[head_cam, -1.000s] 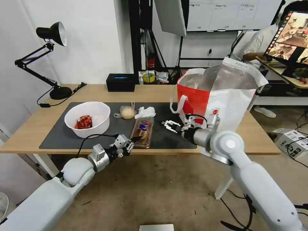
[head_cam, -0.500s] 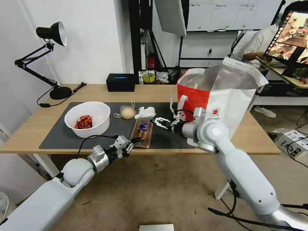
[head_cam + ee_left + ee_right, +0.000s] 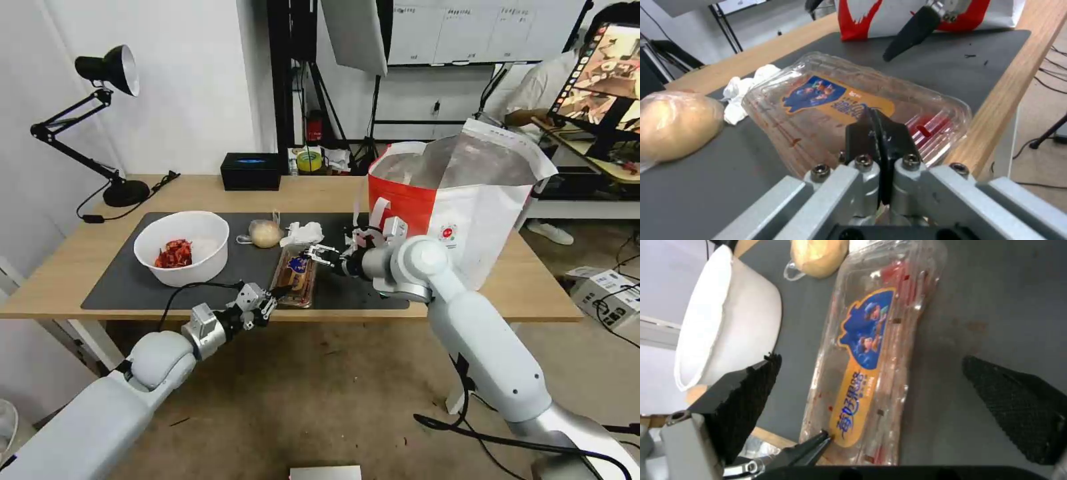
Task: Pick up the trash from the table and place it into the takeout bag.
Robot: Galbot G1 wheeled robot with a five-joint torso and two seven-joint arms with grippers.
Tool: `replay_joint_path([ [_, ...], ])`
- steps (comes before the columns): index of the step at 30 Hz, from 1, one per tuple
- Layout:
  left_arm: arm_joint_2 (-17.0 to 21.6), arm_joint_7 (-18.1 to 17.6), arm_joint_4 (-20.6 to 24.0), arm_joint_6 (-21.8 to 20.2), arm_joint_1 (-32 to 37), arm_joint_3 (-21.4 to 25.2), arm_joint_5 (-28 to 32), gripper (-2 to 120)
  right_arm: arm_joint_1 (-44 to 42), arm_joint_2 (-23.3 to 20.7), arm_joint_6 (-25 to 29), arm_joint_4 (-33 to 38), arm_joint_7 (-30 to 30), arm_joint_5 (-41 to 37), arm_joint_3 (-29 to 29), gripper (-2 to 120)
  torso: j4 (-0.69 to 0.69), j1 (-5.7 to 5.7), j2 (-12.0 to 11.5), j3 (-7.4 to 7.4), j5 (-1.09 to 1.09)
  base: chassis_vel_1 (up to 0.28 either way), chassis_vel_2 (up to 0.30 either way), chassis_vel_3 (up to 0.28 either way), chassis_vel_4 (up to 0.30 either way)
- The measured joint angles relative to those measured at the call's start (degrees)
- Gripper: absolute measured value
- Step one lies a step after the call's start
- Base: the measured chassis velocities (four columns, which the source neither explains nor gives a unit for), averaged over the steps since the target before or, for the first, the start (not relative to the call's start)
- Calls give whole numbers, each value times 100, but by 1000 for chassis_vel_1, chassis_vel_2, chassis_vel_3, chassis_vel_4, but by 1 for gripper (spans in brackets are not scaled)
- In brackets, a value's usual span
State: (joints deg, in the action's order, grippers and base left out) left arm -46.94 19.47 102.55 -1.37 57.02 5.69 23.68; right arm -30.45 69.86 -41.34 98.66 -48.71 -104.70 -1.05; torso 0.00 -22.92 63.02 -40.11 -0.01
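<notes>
The right gripper (image 3: 315, 253) has been swinging left from the takeout bag (image 3: 460, 207) and is now hanging wide open just above the clamshell tray (image 3: 295, 273) on the table's (image 3: 333, 193) mat. The left gripper (image 3: 279, 291), fingers pressed together, is touching the tray's near end.

The head camera looks down across the table (image 3: 333, 193) from above both arms, while each wrist camera peers closely past its own fingertips at the clamshell tray (image 3: 853, 110) they share.
</notes>
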Motion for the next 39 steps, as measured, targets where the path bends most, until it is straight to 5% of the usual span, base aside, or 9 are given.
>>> replay_joint_path([
  [27, -73, -16, 4, 173, 73, 16, 12, 0, 418, 484, -2, -843, -116, -23, -414, 98, 0, 0, 0, 0, 0, 0, 0, 0, 0],
  [39, -114, -17, -8, 232, 72, 25, 37, 0, 455, 448, 5, -1021, -118, -59, -488, 55, -3, 1, 0, 1, 0, 0, 0, 0, 0],
])
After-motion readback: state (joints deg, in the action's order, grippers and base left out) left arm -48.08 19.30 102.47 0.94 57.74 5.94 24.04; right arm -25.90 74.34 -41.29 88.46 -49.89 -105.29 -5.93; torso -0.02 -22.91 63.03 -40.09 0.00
